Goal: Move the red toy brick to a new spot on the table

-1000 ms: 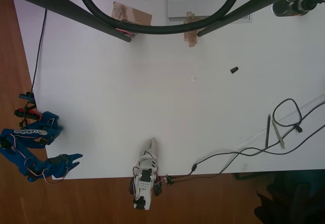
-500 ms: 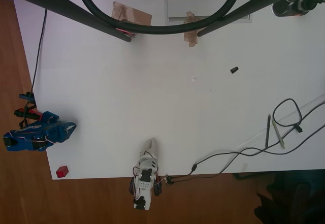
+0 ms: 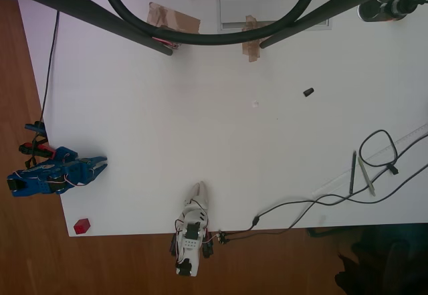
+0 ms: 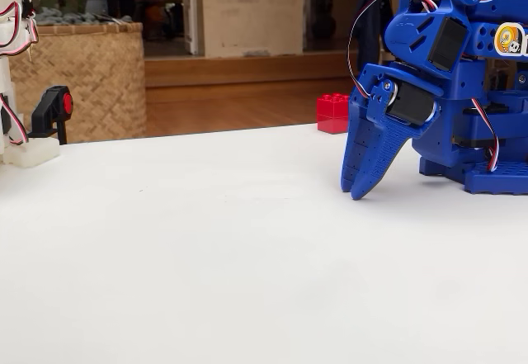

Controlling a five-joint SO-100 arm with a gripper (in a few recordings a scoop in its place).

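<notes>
Blue gripper (image 3: 100,166) is sitting at the left edge of the table (image 3: 221,141) in the overhead view, tips pointing right over the white top; in the fixed view the gripper (image 4: 360,189) is pointing down with its tips just above or touching the surface, can't tell which. Fingers are reading as together or nearly so, nothing clamped between them. Blue arm (image 3: 40,178) is folding back behind it, mostly hanging off the table's left edge over the wooden floor (image 3: 27,255). Red toy brick (image 3: 81,226) is lying at the table's bottom-left corner in the overhead view, right at the edge, apart from the gripper and below it in the picture; in the fixed view the red toy brick (image 4: 332,113) is showing behind the gripper near the table's far edge. Further out: a small black piece (image 3: 308,92) is lying right of centre, brown tape patches (image 3: 172,19) are sticking near the top edge, black cables (image 3: 374,154) and two pens (image 3: 358,173) are lying at the right. A woven basket (image 4: 78,79) is standing behind the table in the fixed view; its contents can't be made out.
</notes>
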